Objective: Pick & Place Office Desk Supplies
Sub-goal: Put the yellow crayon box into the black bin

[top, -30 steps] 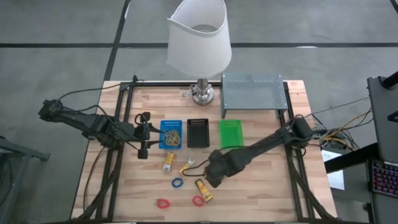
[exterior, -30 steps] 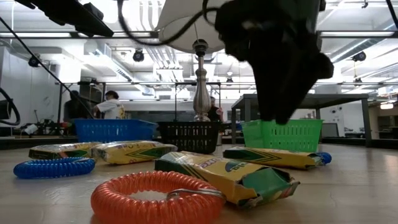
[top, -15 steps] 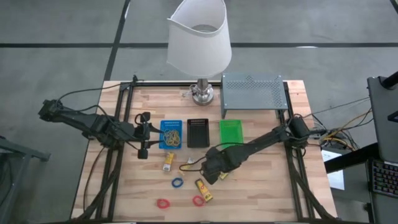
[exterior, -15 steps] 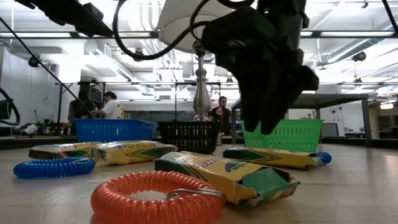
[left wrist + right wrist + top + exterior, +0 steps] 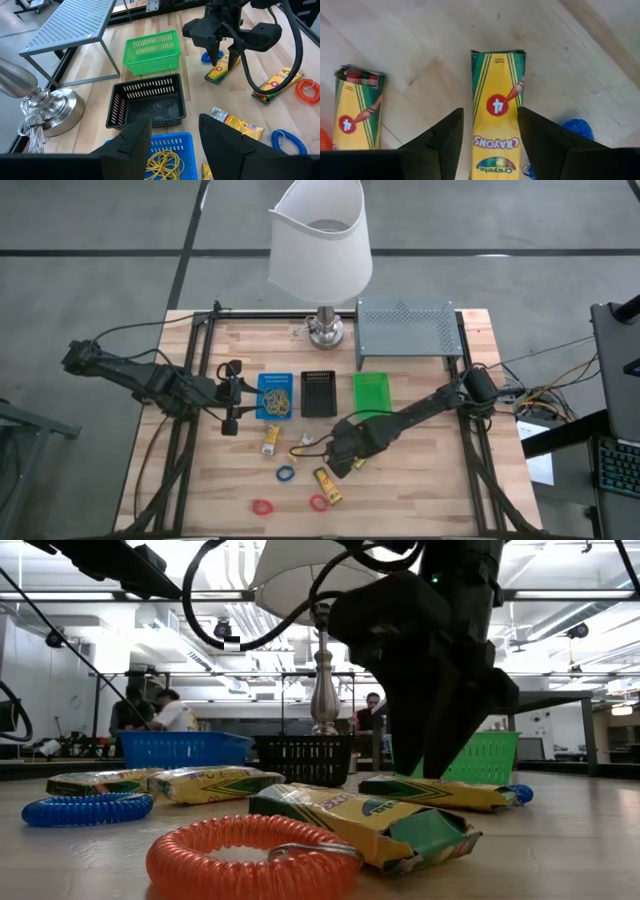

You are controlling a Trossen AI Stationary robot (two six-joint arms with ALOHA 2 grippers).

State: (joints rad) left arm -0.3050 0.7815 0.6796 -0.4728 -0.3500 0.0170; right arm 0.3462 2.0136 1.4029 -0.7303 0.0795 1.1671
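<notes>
Several yellow crayon packets and coiled blue and red rings lie flat on the wooden table. My right gripper (image 5: pixel 347 456) points down, open, low over one packet (image 5: pixel 496 115). Its two fingers stand on either side of that packet's long sides, across it. In the low view its fingertips (image 5: pixel 428 762) hang just above the packet (image 5: pixel 440 792). A blue ring (image 5: pixel 206 56) lies beside this packet. My left gripper (image 5: pixel 172 145) waits open in the air at the blue tray (image 5: pixel 275 395), which holds tan rubber bands.
A black tray (image 5: pixel 318 393) and a green tray (image 5: pixel 372 394) stand in a row beside the blue one. Behind them are a lamp (image 5: pixel 322 328) and a grey perforated shelf (image 5: pixel 405 325). Other packets (image 5: pixel 270 441) (image 5: pixel 327 485), a blue ring (image 5: pixel 286 474) and red rings (image 5: pixel 263 507) lie toward the near edge.
My right gripper has come down toward the packet, so that its fingers now hang close over it. The packets and rings have not moved.
</notes>
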